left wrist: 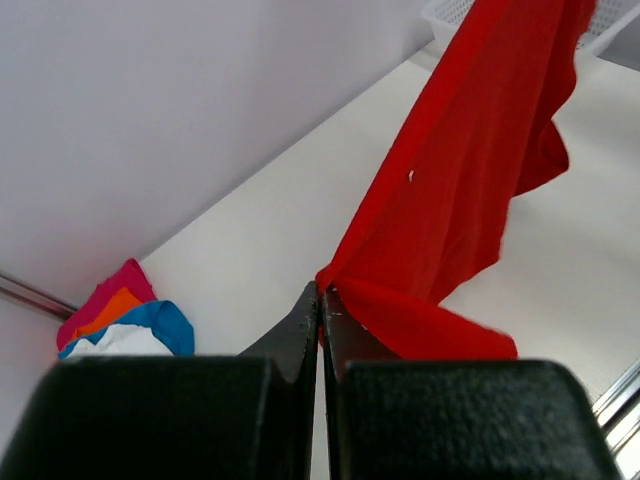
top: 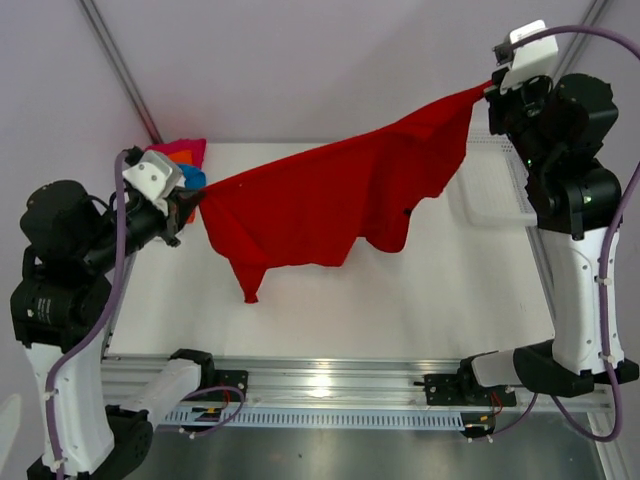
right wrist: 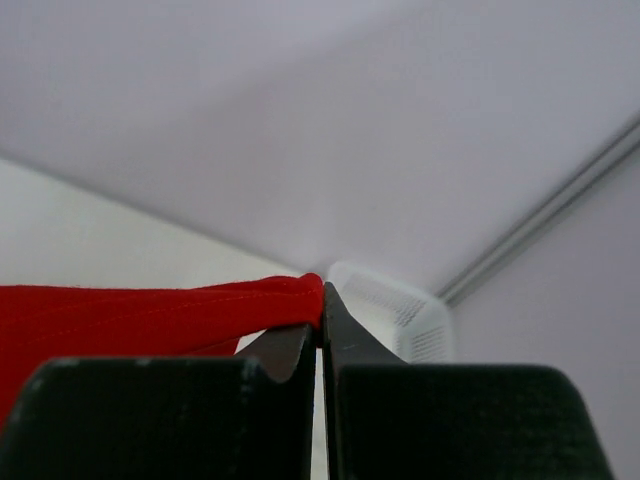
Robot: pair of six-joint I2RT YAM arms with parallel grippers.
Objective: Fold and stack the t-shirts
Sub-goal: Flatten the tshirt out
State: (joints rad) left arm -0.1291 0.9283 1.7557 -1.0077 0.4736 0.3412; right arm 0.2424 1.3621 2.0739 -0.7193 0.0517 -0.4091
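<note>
Top external view: the red t-shirt (top: pixel 330 200) is stretched in the air above the white table (top: pixel 420 300) between the two arms. The left gripper (top: pixel 190 205) is pressed together on the garment's lower left corner, and the right gripper (top: pixel 492 88) pinches the opposite corner, higher and towards the far right. The cloth runs taut along its upper edge and sags beneath it in loose folds. One pointed flap hangs lowest on the left; whether it touches the table cannot be told. A pile of t-shirts (top: pixel 183 160) in pink, orange and blue lies at the far left corner of the table, just behind the left gripper. A white mesh basket (top: pixel 490 195) sits at the right edge of the table, beside the right arm.

Left wrist view: the left gripper (left wrist: pixel 320 300) has its fingers together on a fold of the red t-shirt (left wrist: pixel 460 170), which rises towards the mesh basket (left wrist: pixel 445 12). A small white speck on the cloth is too small to identify. The pile of t-shirts (left wrist: pixel 125 320) shows pink, orange, blue and white layers.

Right wrist view: the right gripper (right wrist: pixel 322 300) clamps a hemmed, stitched edge of the red t-shirt (right wrist: pixel 130 315); the mesh basket (right wrist: pixel 395 310) is blurred beyond.
</note>
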